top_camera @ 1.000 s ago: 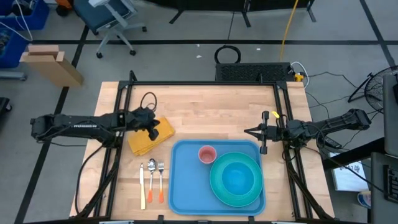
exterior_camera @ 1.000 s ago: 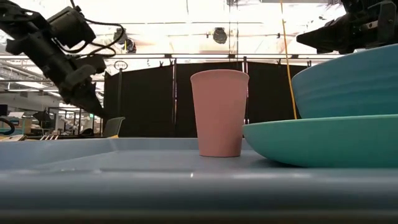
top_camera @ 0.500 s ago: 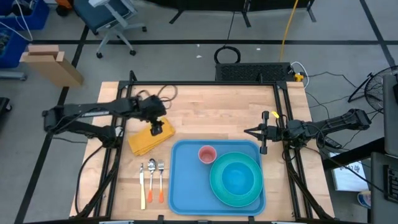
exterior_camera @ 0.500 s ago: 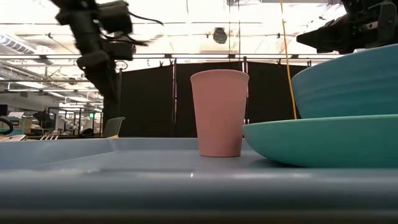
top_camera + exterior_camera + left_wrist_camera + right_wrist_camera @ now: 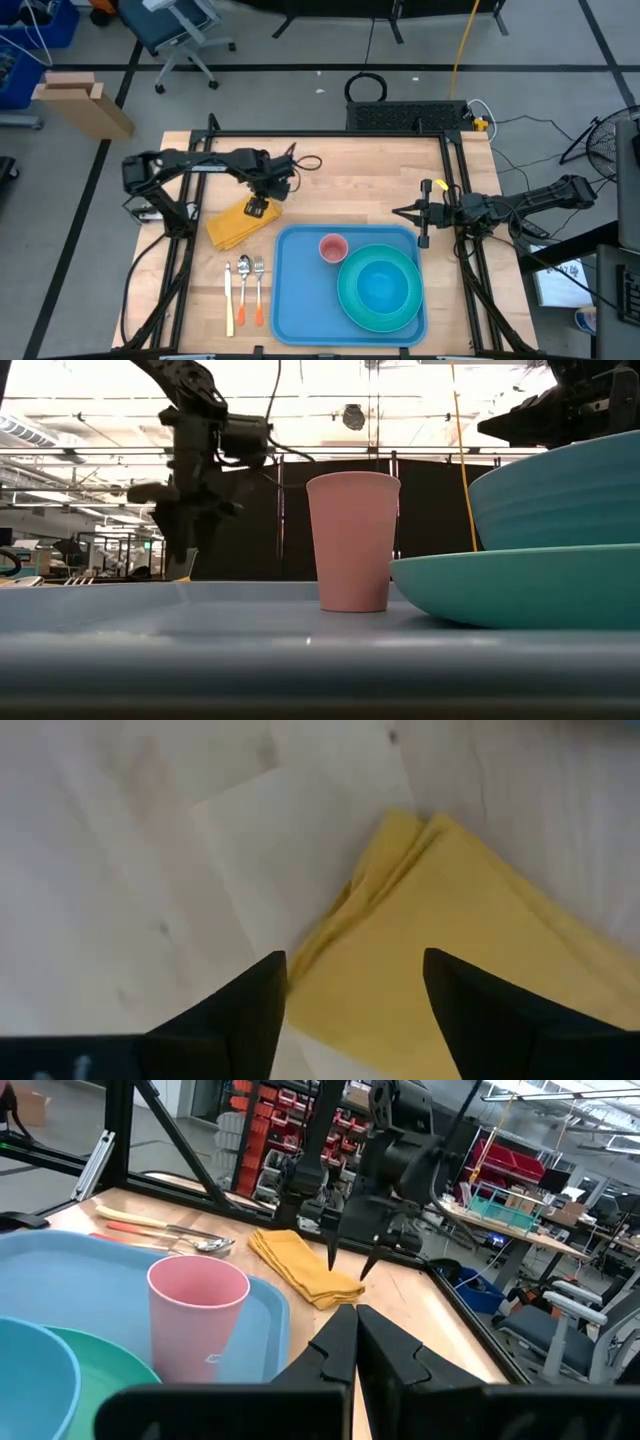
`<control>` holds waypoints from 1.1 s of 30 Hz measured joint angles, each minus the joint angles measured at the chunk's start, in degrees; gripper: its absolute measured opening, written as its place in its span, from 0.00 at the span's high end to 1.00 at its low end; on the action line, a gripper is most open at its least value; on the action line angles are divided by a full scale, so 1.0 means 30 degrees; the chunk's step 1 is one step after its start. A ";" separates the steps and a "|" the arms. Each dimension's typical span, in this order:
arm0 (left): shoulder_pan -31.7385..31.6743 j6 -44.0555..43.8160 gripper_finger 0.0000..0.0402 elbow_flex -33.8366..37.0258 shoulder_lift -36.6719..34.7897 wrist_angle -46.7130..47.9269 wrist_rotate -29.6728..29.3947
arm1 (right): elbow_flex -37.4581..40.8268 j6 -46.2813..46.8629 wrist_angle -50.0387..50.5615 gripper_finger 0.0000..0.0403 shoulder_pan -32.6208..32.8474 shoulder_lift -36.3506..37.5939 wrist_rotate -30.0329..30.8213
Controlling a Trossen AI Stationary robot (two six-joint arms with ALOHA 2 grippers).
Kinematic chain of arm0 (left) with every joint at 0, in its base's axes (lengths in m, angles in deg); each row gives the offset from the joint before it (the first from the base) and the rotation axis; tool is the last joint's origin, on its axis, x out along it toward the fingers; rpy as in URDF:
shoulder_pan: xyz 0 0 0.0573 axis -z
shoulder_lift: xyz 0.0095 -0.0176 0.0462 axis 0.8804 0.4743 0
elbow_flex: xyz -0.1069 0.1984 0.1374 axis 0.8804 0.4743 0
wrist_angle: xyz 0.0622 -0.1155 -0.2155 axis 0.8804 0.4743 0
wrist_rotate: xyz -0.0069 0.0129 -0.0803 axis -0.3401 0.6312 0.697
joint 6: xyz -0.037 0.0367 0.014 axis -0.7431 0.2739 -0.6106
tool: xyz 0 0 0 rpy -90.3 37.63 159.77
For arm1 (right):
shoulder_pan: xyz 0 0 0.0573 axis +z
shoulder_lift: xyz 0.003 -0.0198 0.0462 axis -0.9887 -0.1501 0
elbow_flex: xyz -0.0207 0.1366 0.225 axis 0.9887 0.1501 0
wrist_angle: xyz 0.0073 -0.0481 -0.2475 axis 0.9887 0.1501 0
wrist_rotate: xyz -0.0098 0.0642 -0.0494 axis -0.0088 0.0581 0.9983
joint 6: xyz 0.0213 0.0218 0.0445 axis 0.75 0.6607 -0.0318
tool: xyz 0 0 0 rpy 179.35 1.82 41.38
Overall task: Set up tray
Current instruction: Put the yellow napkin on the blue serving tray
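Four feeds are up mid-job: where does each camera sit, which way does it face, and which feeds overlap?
High view: overhead, straight down on the tray and both arms.
Low view: tabletop height, level past the pink cup; left arm behind it.
Left wrist view: looks down at the yellow napkin, between the open left gripper.
Right wrist view: looks across the table over the shut right gripper.
Shared: right wrist and high views both show cup, napkin and left arm.

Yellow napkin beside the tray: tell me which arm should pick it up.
Left. The left gripper hangs open right above the yellow napkin, fingers straddling its corner in the left wrist view. The right gripper sits shut beyond the tray, on the far side.
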 joint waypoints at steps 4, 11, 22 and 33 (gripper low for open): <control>-0.0007 0.2045 0.45 -0.0304 0.1085 -0.0014 -0.0156 | 0.0000 0.0331 0.0087 1.00 0.0000 0.0000 0.0000; -0.0255 0.4867 0.49 -0.0392 0.2208 0.0463 -0.1436 | 0.0000 0.0546 0.0182 1.00 0.0000 0.0000 -0.0006; -0.0233 0.5818 0.50 -0.0378 0.2625 -0.0994 -0.0766 | 0.0000 0.0092 0.0158 1.00 0.0000 0.0000 0.0022; -0.0106 0.7480 0.50 -0.0371 0.2733 -0.0657 0.1008 | 0.0000 0.0011 0.0248 1.00 0.0000 0.0000 0.0036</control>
